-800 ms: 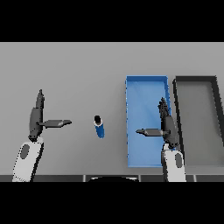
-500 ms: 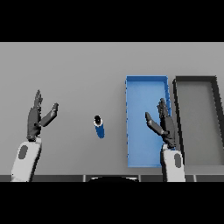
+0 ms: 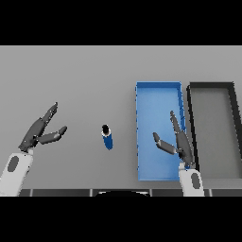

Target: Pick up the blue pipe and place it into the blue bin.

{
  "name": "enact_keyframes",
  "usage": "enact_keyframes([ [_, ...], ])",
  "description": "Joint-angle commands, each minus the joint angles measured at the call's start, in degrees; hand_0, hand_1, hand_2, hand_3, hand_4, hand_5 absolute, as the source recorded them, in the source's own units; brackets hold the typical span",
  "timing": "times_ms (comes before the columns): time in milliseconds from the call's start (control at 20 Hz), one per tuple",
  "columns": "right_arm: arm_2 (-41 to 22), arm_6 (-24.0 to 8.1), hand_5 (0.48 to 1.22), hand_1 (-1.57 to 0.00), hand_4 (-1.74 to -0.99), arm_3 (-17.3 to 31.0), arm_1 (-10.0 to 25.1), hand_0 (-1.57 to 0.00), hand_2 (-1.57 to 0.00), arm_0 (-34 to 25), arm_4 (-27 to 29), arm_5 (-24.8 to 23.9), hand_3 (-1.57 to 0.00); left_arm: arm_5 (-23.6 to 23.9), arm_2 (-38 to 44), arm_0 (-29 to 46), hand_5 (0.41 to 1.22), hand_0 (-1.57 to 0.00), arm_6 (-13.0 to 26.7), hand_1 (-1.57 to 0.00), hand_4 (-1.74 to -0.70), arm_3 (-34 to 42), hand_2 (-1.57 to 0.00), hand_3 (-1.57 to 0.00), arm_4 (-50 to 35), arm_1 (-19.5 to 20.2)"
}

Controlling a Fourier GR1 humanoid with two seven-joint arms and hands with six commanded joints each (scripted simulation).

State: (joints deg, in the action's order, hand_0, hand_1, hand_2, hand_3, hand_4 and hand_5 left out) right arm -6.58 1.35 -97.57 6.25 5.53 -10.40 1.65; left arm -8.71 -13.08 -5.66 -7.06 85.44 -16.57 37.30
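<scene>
2 open, empty hands: left hand (image 3: 40, 133), right hand (image 3: 178, 142) over blue bin (image 3: 157, 90), blue pipe (image 3: 107, 137) between, dark bin (image 3: 211, 87) beside.

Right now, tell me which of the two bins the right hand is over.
The blue bin: the right hand shows against its blue floor. The dark grey bin lies further right, beside it.
</scene>
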Motion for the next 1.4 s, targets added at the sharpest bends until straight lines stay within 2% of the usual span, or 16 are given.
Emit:
enact_keyframes([
  [0, -0.1, 0.22, 0.598, 0.0, -1.186, 0.72, -0.12, 0.0, 0.0, -0.41, 0.21, 0.35, 0.0, -1.75, -0.48, 0.4, 0.596, 0.0, -0.78, 0.0, -1.09, 0.8, 0.0, 0.0, -0.45, 0.58],
  [150, -0.36, 1.46, 0.607, 0.0, -1.198, 0.22, 0.22, 0.0, 0.0, -0.58, 0.29, 0.87, 0.0, -5.68, -3.52, 2.81, 0.554, 0.0, -1.22, 0.0, -1.1, 5.17, 0.0, 0.0, -0.5, 1.68],
  [250, -0.4, 0.61, 0.611, 0.0, -1.205, 0.31, 0.26, 0.0, 0.0, -1.24, 0.28, 1.01, 0.0, -6.54, -5.85, 3.23, 0.514, 0.0, 1.22, 0.0, -1.12, 7.57, 0.0, 0.0, -0.51, 0.78],
  [300, -0.77, 1.78, 0.611, 0.0, -1.208, 0.28, 0.25, 0.0, 0.0, -0.64, -0.06, 1.13, 0.0, -6.8, -7.38, 3.34, 0.503, 0.0, 1.41, 0.0, -1.14, 8.4, 0.0, 0.0, 0.6, 0.05],
  [400, -0.9, 1.23, 0.613, 0.0, -1.211, -0.23, 0.25, 0.0, 0.0, -0.17, -0.22, 1.08, 0.0, -6.73, -9.81, 3.99, 0.49, 0.0, 1.16, 0.0, -1.17, 9.66, 0.0, 0.0, 2.53, -1.61],
  [500, -1.25, 0.38, 0.615, 0.0, -1.217, -0.13, -0.43, 0.0, 0.0, -0.53, -0.66, 0.63, 0.0, -5.39, -12.0, 2.62, 0.475, 0.0, 3.31, 0.0, -1.18, 9.96, 0.0, 0.0, 4.93, -4.02],
  [600, -1.51, 1.18, 0.619, 0.0, -1.223, -0.49, -0.76, 0.0, 0.0, 0.31, -0.79, 0.48, 0.0, -4.59, -13.17, 2.78, 0.466, 0.0, 1.82, 0.0, -1.19, 9.02, 0.0, 0.0, 7.06, -5.6],
  [850, -1.8, 0.73, 0.622, 0.0, -1.229, -1.47, -0.91, 0.0, 0.0, 0.82, -1.16, 0.27, 0.0, -4.05, -15.75, -0.21, 0.468, 0.0, 3.25, 0.0, -1.21, 3.85, 0.0, 0.0, 9.1, -11.78],
  [1100, -1.5, 0.66, 0.608, 0.0, -1.208, -1.72, -0.8, 0.0, 0.0, 1.35, -0.97, 0.21, 0.0, -4.43, -17.13, -3.94, 0.464, 0.0, 3.34, 0.0, -1.17, -2.85, 0.0, 0.0, 10.47, -17.15],
  [1200, -0.98, 0.66, 0.607, 0.0, -1.204, -1.51, -0.49, 0.0, 0.0, 1.31, -0.69, 0.15, 0.0, -3.9, -17.67, -5.76, 0.459, 0.0, 2.63, 0.0, -1.14, -5.65, 0.0, 0.0, 12.76, -18.09],
  [1350, -0.97, 0.88, 0.607, 0.0, -1.204, -2.1, -0.31, 0.0, 0.0, 1.67, -0.32, 0.54, 0.0, -4.6, -18.13, -7.14, 0.495, 0.0, 1.36, 0.0, -1.17, -7.16, 0.0, 0.0, 11.4, -21.78],
])
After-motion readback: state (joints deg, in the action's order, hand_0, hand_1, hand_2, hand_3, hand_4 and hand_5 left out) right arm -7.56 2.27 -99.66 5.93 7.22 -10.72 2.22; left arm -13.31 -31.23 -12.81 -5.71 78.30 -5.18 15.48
